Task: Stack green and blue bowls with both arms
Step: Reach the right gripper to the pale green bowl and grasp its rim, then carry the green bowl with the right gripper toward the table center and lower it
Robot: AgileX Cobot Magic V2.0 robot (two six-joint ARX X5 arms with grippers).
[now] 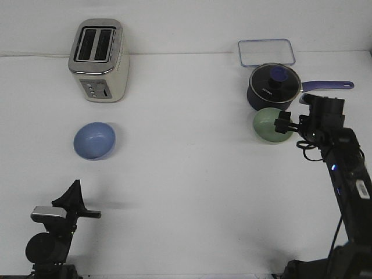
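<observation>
2 bowls, well apart; blue bowl (94, 140) left of centre below the toaster (99, 60); green bowl (272, 125) at right, touching the saucepan (274, 87). Right gripper (283, 123) at the green rim, grip unclear; left gripper (74, 200) lower left, holding nothing, spread unclear. Bowls look light, rigid, smooth; pinch the rim.

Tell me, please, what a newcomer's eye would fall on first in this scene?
Probably the right arm's gripper, reaching the green bowl just in front of the dark blue lidded saucepan at the far right. Next, the cream toaster at the far left, with the blue bowl in front of it.
</observation>
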